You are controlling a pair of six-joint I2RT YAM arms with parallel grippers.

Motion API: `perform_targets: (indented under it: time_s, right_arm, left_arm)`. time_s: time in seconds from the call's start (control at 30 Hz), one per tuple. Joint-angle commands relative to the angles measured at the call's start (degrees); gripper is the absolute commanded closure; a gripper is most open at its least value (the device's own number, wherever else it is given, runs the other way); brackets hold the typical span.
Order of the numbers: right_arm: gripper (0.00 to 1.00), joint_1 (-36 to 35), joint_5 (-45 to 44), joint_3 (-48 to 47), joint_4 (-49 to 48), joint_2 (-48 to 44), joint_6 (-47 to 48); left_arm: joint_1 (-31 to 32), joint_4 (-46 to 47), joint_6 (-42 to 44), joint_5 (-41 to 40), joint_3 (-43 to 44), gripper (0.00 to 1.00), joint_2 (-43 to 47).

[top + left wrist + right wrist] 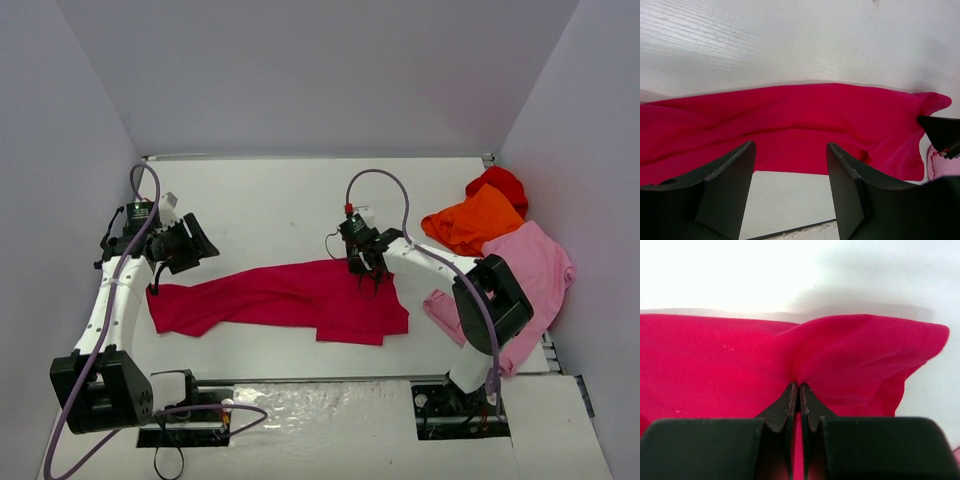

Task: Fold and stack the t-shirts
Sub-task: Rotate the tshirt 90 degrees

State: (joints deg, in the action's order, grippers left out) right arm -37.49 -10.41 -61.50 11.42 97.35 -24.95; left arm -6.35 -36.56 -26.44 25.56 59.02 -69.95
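A crimson-magenta t-shirt point(290, 297) lies stretched out in a long band across the middle of the table. My right gripper point(366, 272) is shut on a pinch of its cloth point(850, 355) near the shirt's right end, and the fabric bunches up into a ridge at the fingertips point(792, 400). My left gripper point(790, 150) hovers open above the near edge of the same shirt point(790, 125), with bare table between its fingers point(725, 185). In the top view the left gripper point(185, 243) sits over the shirt's left end.
Three more t-shirts lie heaped at the right: an orange one point(472, 221), a red one point(500, 183) behind it, and a light pink one point(530, 275) under the right arm. White walls close the table point(270, 205) on three sides.
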Motion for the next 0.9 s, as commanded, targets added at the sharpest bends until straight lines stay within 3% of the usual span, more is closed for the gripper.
perform_targets:
  time_s: [0.0,0.33,0.53,0.6,0.67,0.7,0.77,0.87]
  right_arm:
    - [1.0,0.66,-1.57,-5.28,-0.54,-1.14,2.48]
    - [1.0,2.54,-1.75,-10.75,-1.53,2.32,4.64]
    - [1.0,5.3,-3.7,-13.2,-3.36,9.03,5.33]
    - [0.83,5.62,-5.85,-13.73,-3.95,11.65,5.5]
    - [0.58,5.92,-6.83,-14.07,-4.07,12.59,5.54]
    - [0.51,6.02,-7.07,-14.17,-4.12,12.69,5.35]
    - [0.43,6.23,-7.48,-13.96,-4.51,11.43,4.92]
    - [0.41,6.29,-6.75,-13.3,-4.48,7.67,4.37]
  left_arm:
    - [0.53,1.66,-0.44,-0.39,3.99,0.45,0.45]
    - [1.11,2.38,-0.82,-0.72,3.91,0.45,-0.34]
    - [1.6,2.89,-1.15,-0.93,4.08,0.45,-1.4]
    - [1.83,3.04,-1.16,-1.17,4.08,0.45,-1.71]
    - [1.86,3.16,-1.12,-1.16,4.25,0.45,-1.93]
    - [1.86,3.12,-1.07,-1.17,4.34,0.45,-2.03]
    - [1.86,2.94,-1.12,-1.32,4.47,0.45,-2.03]
    - [2.07,3.1,-1.07,-1.63,4.7,0.45,-1.61]
